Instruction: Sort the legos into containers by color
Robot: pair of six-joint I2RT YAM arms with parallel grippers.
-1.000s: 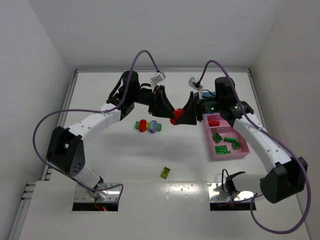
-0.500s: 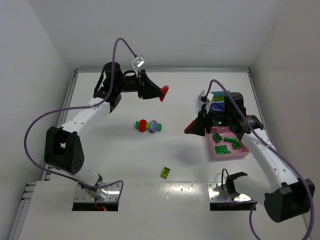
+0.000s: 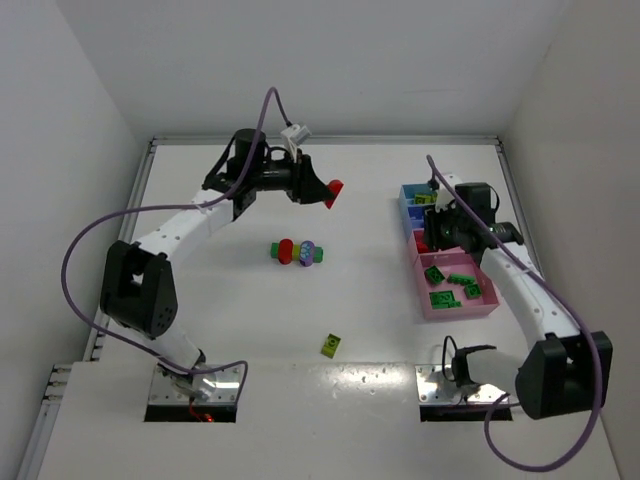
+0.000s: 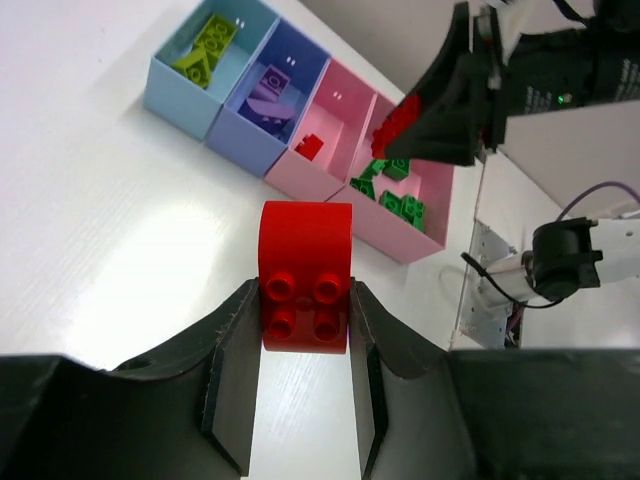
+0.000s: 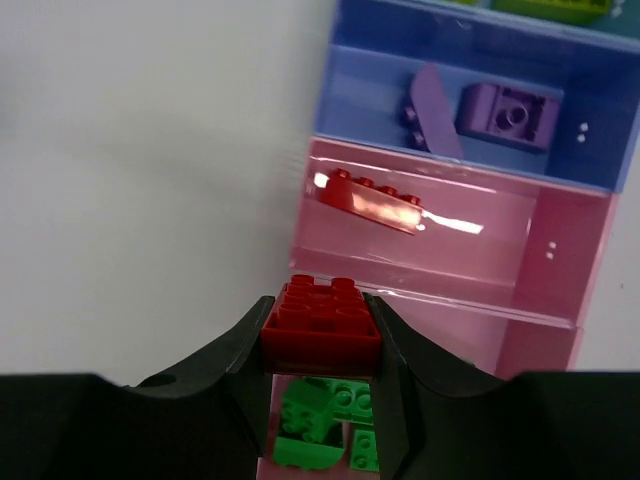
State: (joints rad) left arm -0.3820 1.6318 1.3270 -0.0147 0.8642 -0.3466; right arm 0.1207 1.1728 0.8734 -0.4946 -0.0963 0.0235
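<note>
Bricks came apart, basically. A second ago both grippers were nose to nose mid-table, tugging on one red lump, and now each has its own half. The left gripper (image 4: 303,292) has swung back toward the far left and is pinching a red arch brick (image 4: 305,240) by its sides, held up off the table (image 3: 200,300), well away from the trays. The right gripper (image 5: 320,305) has gone back to the tray row and is clamped on a red brick (image 5: 320,328). From its wrist view, that one hangs right over the wall between the pink tray (image 5: 560,250), which already has a red piece (image 5: 370,200) in it, and the greens tray (image 3: 487,305) next door. I'd say it needs a nudge further over the pink tray before it lets go, or the red lands in with the greens. So the split's done and what's left is two drops, with the left arm's being the long haul across the table. Still waiting out there are the little stack (image 3: 298,251) of red, yellow, purple and green in the middle and a lone yellow-green brick (image 3: 331,345) near the front, so plenty left to sort.
</note>
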